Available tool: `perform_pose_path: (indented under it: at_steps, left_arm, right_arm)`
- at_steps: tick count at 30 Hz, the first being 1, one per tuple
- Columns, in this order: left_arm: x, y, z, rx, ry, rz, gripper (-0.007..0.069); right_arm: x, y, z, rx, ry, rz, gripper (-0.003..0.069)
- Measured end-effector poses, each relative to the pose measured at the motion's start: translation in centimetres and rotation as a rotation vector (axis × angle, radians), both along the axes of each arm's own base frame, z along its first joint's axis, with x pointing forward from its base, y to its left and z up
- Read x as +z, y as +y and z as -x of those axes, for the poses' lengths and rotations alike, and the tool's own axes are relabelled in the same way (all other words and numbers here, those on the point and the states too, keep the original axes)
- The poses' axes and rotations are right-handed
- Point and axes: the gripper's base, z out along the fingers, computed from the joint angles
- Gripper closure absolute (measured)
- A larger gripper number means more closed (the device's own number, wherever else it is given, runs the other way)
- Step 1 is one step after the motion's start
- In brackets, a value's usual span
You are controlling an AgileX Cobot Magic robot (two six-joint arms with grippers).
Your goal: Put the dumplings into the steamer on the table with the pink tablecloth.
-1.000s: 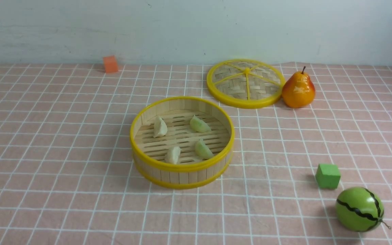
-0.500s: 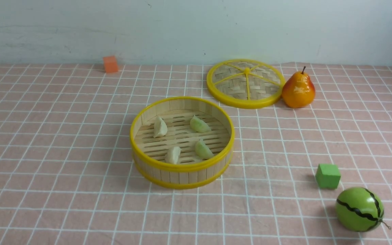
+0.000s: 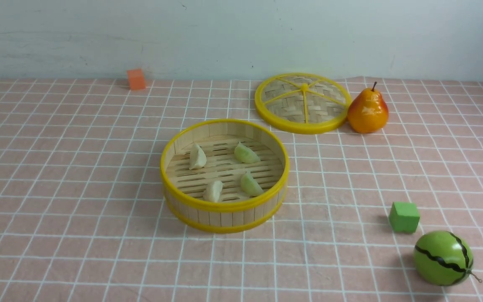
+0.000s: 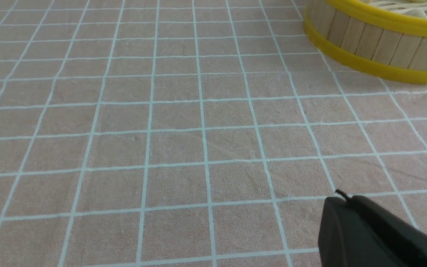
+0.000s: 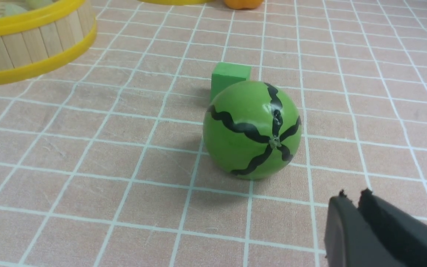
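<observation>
Hovering over the desk, your left gripper is together, your right gripper slightly apart. Beyond both, four dumplings sit in the steamer.

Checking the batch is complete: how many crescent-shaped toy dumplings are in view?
4, all inside the round bamboo steamer: two cream-white on the left, two pale green on the right.

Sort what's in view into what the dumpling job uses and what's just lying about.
Part of the job:
- two cream-white dumplings
- two pale green dumplings
- steamer
- pink tablecloth

Just lying about:
- orange block
- pear
- green cube
- striped melon
- woven lid, not named in the task
</observation>
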Motion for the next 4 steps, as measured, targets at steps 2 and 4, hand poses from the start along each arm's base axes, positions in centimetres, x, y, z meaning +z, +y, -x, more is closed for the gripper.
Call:
perform_pose_path:
  at_steps: [2,4]
  left_arm:
    - [0.00,0.00,0.00,0.000,0.000,0.000,0.0638]
    - [0.00,0.00,0.00,0.000,0.000,0.000,0.0638]
  right_arm:
    - [0.00,0.00,0.00,0.000,0.000,0.000,0.0592]
    - [0.00,0.00,0.00,0.000,0.000,0.000,0.0588]
